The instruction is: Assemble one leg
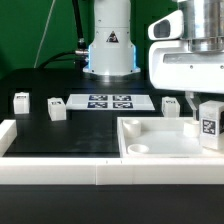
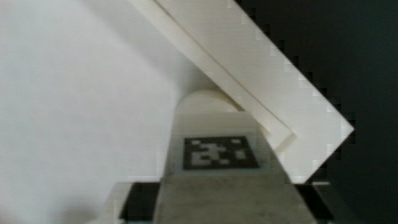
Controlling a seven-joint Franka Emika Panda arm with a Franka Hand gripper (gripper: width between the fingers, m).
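My gripper (image 1: pixel 203 109) is shut on one leg (image 1: pixel 209 127), a stubby white block with a square tag. It holds the leg upright at the exterior view's right, over the right side of the large white tray-like tabletop (image 1: pixel 160 150). In the wrist view the leg (image 2: pixel 221 150) sits between my dark fingers (image 2: pixel 153 200), with the gripper (image 2: pixel 217 206) close above the tabletop's raised rim (image 2: pixel 267 75). I cannot tell whether the leg touches the tabletop. Three other legs lie on the black table: two at the left (image 1: pixel 21 100) (image 1: pixel 56 110) and one at the back right (image 1: pixel 170 104).
The marker board (image 1: pixel 108 101) lies flat at the back middle, in front of the robot base (image 1: pixel 110 50). A white wall (image 1: pixel 60 170) runs along the front, with a side piece running back at the left (image 1: pixel 8 135).
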